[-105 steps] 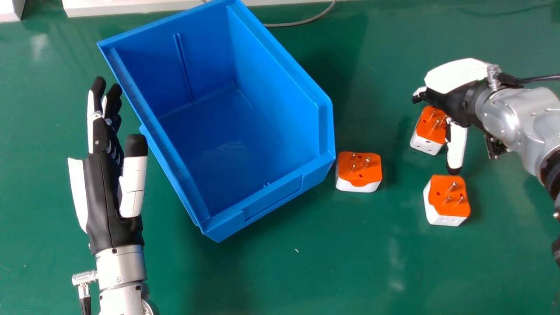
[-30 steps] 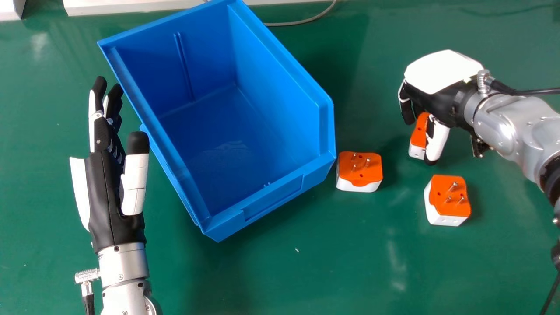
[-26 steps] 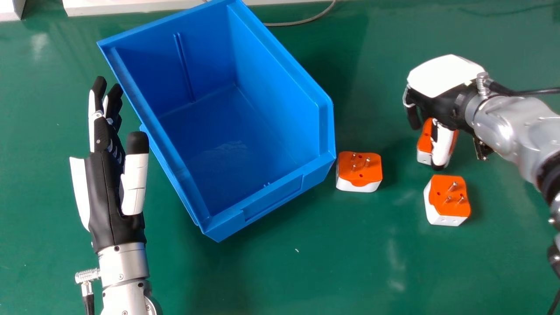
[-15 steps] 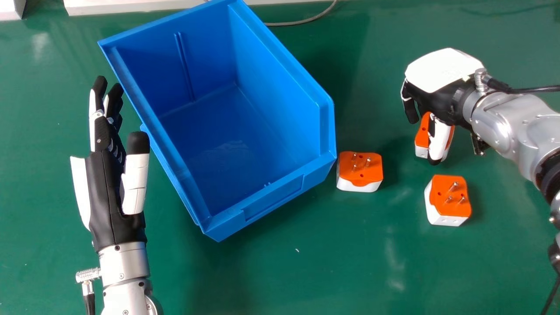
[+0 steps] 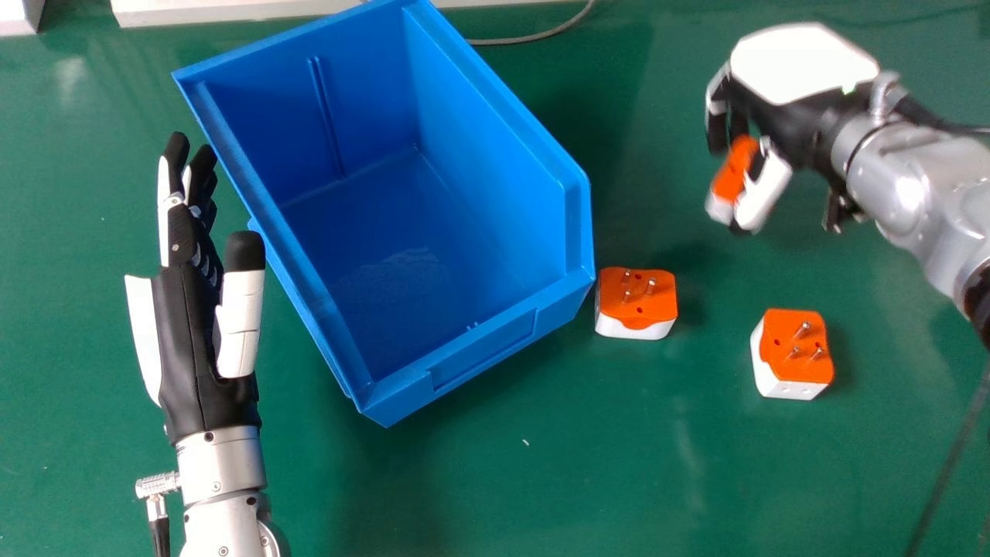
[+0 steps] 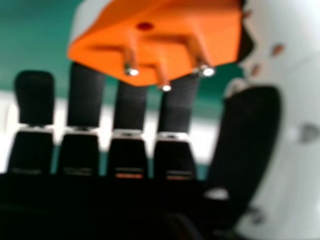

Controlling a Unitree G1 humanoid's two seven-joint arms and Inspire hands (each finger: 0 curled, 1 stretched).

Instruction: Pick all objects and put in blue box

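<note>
You have the right hand (image 5: 797, 70) of the robot above the table (image 5: 541, 480), pinching one orange and white adapter (image 5: 735, 174) between its thumb and fingers, well apart from the blue box (image 5: 483, 352). The second adapter (image 5: 638, 298) is just beside the box's near right corner, and the third adapter (image 5: 793, 348) lies farther to the right, both with pins up. At your left, the left hand (image 5: 189, 348) has its fingers straight.

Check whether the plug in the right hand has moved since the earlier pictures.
Yes. In the head view, the held plug has moved toward the top edge, farther from the rightmost loose plug, which has stayed put.
</note>
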